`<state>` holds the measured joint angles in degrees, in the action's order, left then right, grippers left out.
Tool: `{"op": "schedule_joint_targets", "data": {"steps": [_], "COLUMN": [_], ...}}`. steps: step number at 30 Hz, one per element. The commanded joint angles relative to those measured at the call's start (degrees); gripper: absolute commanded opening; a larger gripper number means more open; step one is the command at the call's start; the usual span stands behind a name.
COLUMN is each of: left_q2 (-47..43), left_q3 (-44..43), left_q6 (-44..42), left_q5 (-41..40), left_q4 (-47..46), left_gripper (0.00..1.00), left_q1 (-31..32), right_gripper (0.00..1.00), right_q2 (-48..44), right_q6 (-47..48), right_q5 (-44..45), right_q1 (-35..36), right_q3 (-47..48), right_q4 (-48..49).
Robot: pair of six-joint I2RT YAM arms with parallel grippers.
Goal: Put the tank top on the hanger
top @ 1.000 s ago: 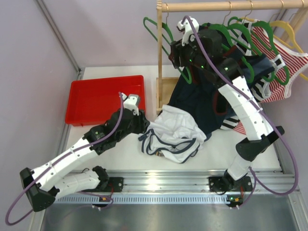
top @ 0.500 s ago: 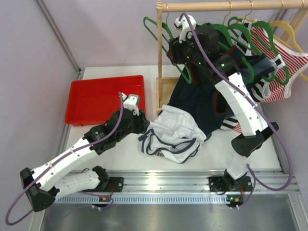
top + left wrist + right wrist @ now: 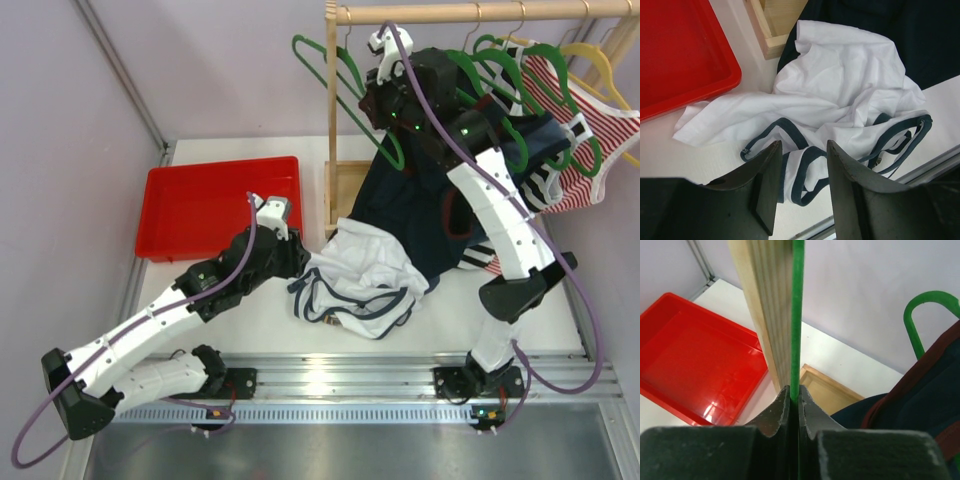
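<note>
The white tank top (image 3: 365,272) with navy trim lies crumpled on the table in front of the rack; the left wrist view shows its folds (image 3: 840,90) and a trim loop. My left gripper (image 3: 303,264) hovers well above its left edge, open (image 3: 802,150), with the trim loop showing in the gap between its fingers and nothing gripped. My right gripper (image 3: 366,98) is up at the rack's left end, shut on the thin bar of a green hanger (image 3: 328,62). In the right wrist view that hanger bar (image 3: 797,315) runs straight up from the closed jaws (image 3: 794,391).
A red tray (image 3: 215,205) sits at the back left. The wooden rack's rail (image 3: 450,12) and post (image 3: 330,130) carry more green hangers (image 3: 500,70), a dark navy top (image 3: 410,200), a red-and-white striped top (image 3: 590,130) and a yellow hanger (image 3: 600,60).
My right gripper has shifted a little and shut on the green hanger, which has swung slightly left. The left arm and tank top have not moved.
</note>
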<state>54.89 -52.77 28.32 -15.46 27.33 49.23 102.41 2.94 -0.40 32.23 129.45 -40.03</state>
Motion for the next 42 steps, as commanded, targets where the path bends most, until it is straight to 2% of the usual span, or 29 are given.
{"op": "schedule_joint_targets", "data": {"steps": [1, 16, 42], "left_q2": [-0.9, -1.9, -0.1], "left_q3": [0.5, 0.5, 0.4], "left_q6": [-0.7, -1.1, -1.0], "left_q5": [-0.7, -1.2, -0.4], "left_q4": [-1.2, -0.6, -1.8], "left_gripper": [0.46, 0.45, 0.45], "left_q1": [0.1, 0.1, 0.0], "right_gripper": [0.00, 0.00, 0.00], "right_q2": [0.1, -2.7, -13.2], "right_q6": [-0.7, -2.0, -2.5], "right_q5": [0.2, 5.2, 6.3], "right_q1": [-0.8, -0.9, -0.8], "right_q3": [3.1, 2.5, -10.3], "right_q4": [1.6, 6.8, 11.7]}}
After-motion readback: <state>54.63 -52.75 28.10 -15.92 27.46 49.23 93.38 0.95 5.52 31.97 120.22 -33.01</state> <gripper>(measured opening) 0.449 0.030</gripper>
